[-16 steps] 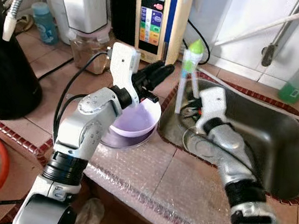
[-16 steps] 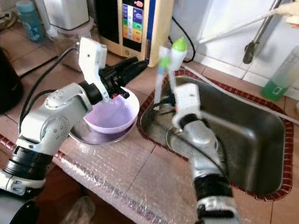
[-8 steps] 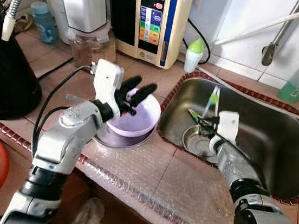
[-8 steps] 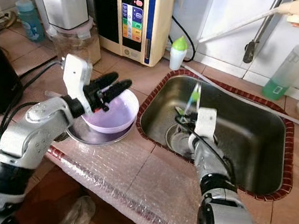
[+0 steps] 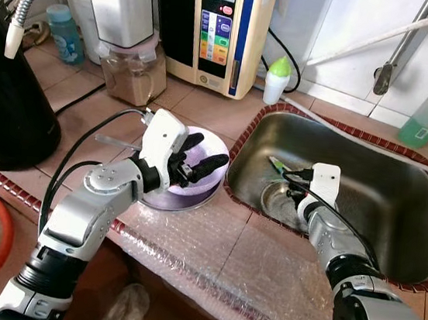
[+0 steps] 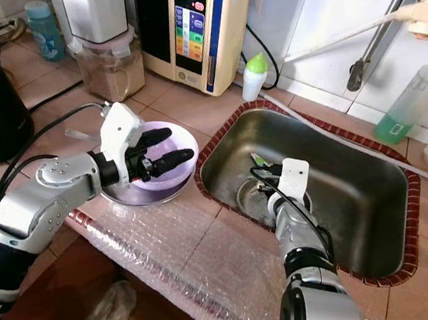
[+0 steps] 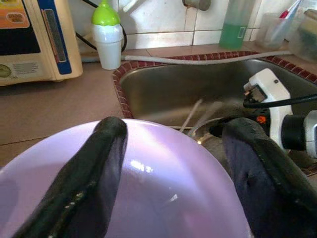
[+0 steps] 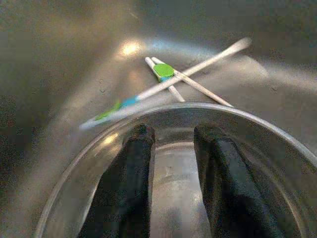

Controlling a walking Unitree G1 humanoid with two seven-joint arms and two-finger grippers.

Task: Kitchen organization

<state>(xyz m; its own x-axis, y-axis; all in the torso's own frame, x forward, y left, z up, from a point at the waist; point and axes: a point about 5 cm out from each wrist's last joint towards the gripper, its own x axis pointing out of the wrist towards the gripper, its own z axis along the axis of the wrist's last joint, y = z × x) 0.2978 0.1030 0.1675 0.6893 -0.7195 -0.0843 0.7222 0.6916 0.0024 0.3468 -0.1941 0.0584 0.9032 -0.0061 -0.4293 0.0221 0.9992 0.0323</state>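
Two grippers working: our left gripper [image 5: 203,150] hovers fingers spread over the purple bowl [image 5: 195,187] on the tabletop; right gripper [image 8: 173,148], fingers slightly apart, empty, above metal bowl in sink [image 5: 398,190], chopsticks [image 8: 163,82] at 12 o'clock.

My left arm is bent at the elbow, reaching forward, its wrist level. My left gripper [image 5: 202,152] has its two black fingers [image 7: 94,171] spread wide apart. My right arm stretches forward and down, and my right gripper [image 8: 171,163] holds its fingers slightly parted, gripping nothing.
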